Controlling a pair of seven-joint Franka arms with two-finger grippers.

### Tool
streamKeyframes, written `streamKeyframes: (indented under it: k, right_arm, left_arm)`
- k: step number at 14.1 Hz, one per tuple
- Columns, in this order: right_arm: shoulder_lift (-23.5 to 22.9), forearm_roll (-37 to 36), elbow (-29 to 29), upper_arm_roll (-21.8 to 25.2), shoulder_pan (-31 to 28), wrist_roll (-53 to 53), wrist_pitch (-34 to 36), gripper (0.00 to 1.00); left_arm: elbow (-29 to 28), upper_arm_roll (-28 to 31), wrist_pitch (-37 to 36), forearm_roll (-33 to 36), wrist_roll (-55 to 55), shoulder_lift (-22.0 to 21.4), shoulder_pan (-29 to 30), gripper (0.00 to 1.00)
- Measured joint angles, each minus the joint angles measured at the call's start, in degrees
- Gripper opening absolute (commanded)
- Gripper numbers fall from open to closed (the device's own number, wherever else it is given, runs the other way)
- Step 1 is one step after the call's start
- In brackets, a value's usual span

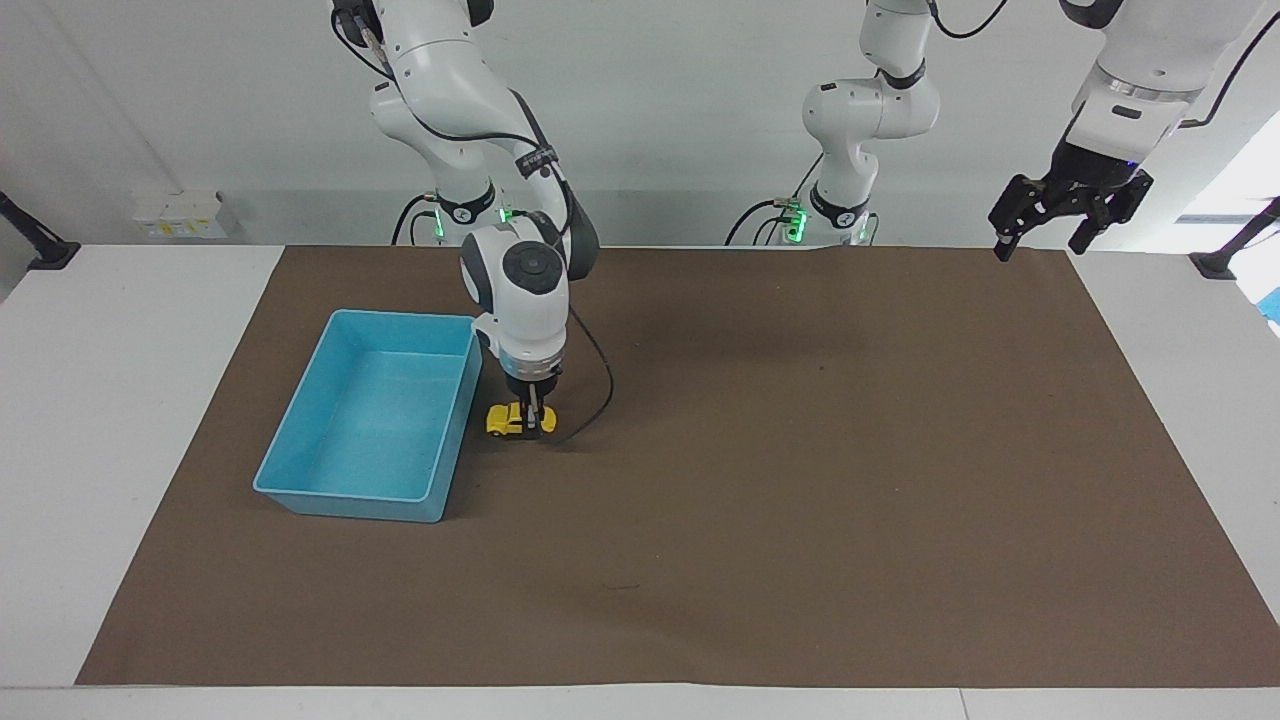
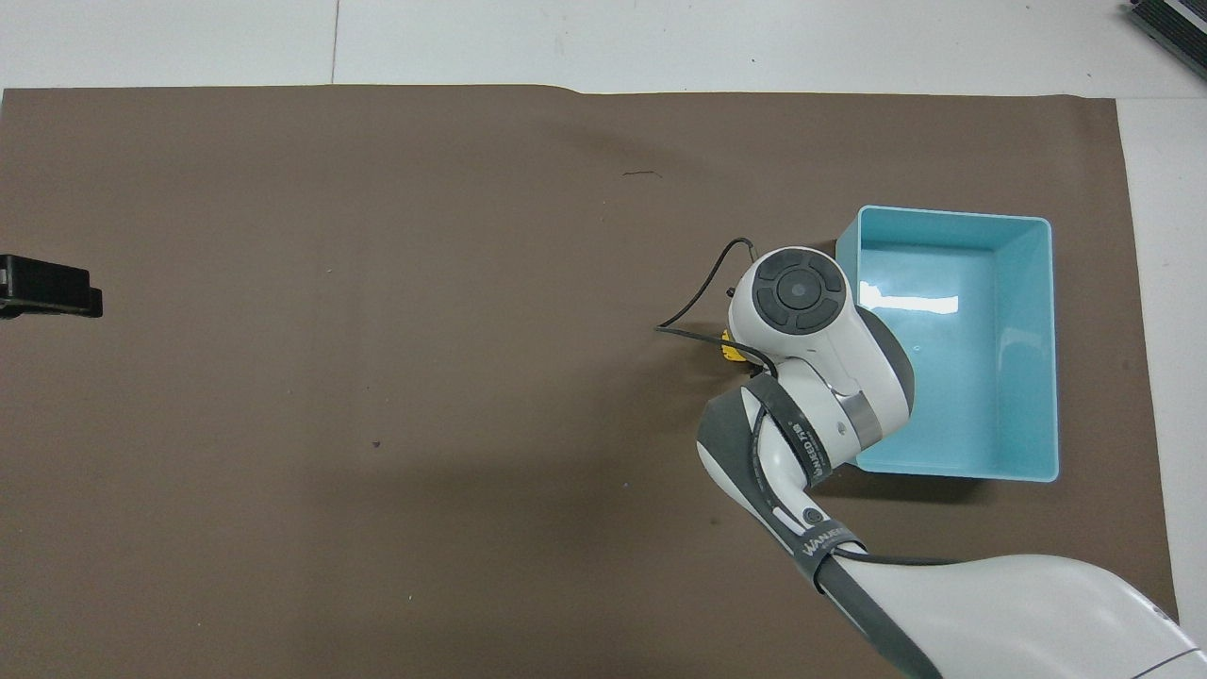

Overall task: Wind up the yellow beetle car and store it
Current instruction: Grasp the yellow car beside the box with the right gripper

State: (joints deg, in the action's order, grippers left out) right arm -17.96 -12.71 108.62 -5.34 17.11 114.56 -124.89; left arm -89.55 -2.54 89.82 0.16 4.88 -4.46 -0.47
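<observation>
A: Start big. What carries everything?

B: A white table (image 1: 140, 420) under a wide brown paper mat (image 1: 800, 500). On the mat, toward the right arm's end, sits an open light-blue plastic bin (image 1: 300, 478), rectangular, with nothing in it.

A: And the arms?

B: The right arm's gripper (image 1: 529, 420) points straight down and rests low on the mat, just beside the bin's long wall at the bin's three o'clock in the facing view. Its fingers have closed across the tiny bright yellow plastic beetle car (image 1: 504, 421), whose wheels appear to sit on the mat. In the overhead view only a yellow sliver (image 2: 731, 351) shows past the wrist, at the bin's nine o'clock. The left gripper (image 1: 1065, 212) waits high over the mat's corner at the left arm's end, jaws spread wide, holding nothing.

A: So the step in hand?

B: I'd judge it's the grip taken for winding: dragging the car backward along the mat to load its spring.

A: What could go wrong?

B: The car is small, rounded and smooth, so a pinch off its middle may let it squirt out or swivel. Pressing too lightly lets the wheels skid without winding; too hard could jam them. The bin wall is close, so a drag toward it may knock the bin. And the loose black cable (image 1: 590, 400) looping beside the gripper might snag the car.
</observation>
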Motion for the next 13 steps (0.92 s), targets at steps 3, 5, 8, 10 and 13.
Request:
streamKeyframes:
  k: [3, 5, 8, 10, 13]
  right_arm:
    - [2.48, 0.00, -2.72, 0.00, 0.36, -0.81, 2.24, 0.00]
    - [4.43, 0.23, -3.39, 0.00, 0.32, -4.56, 3.68, 0.00]
    - [7.17, 1.34, -4.91, 0.16, -0.54, -14.41, 7.85, 0.00]
    - [8.72, 1.55, -5.60, 0.22, -2.19, -22.65, 10.28, 0.00]
    - [10.20, 2.31, -5.81, 0.37, -4.73, -35.23, 11.21, 0.00]
  left_arm:
    - [0.03, -0.02, -0.80, -0.69, 0.00, -0.55, 0.00, 1.00]
    - [0.03, -0.02, -2.44, -0.93, 0.00, -0.79, 0.00, 1.00]
    - [0.03, -0.02, -5.82, -1.12, 0.00, -1.04, 0.00, 1.00]
    - [0.03, -0.02, -6.28, -1.26, 0.00, -1.13, 0.00, 1.00]
    - [0.01, 0.00, -6.32, -2.20, 0.00, -1.15, 0.00, 1.00]
